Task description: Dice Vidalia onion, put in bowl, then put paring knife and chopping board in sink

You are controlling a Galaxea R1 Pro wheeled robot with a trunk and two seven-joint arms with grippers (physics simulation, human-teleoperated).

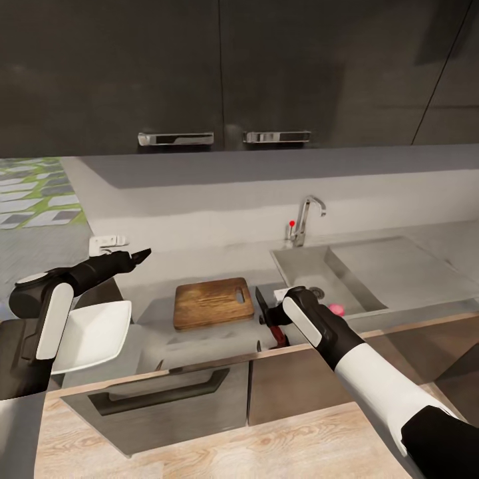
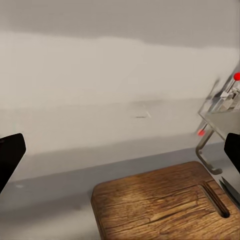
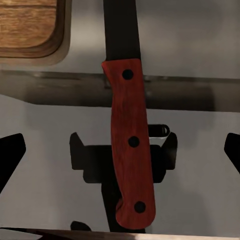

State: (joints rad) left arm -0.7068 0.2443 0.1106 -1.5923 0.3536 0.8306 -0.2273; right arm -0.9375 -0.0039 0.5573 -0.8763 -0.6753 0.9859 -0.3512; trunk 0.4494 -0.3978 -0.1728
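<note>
The paring knife (image 3: 131, 145) lies on the grey countertop (image 1: 219, 266) between the chopping board (image 1: 213, 303) and the sink (image 1: 346, 266), red handle toward the front edge, dark blade (image 1: 262, 301) pointing to the wall. My right gripper (image 3: 120, 152) hovers open straight above the handle, fingers (image 3: 10, 155) wide on either side. My left gripper (image 1: 136, 256) hangs open and empty over the counter behind the white bowl (image 1: 93, 336). The board (image 2: 160, 205) is bare. A pinkish round thing (image 1: 337, 309) sits in the basin, partly hidden by my right forearm.
The chrome tap (image 1: 305, 219) with a red-tipped lever (image 1: 291, 223) stands behind the sink, beside the flat drainboard (image 1: 392, 266). Black upper cabinets (image 1: 219, 73) hang over the counter. A drawer handle (image 1: 159, 392) sticks out below the counter's front edge.
</note>
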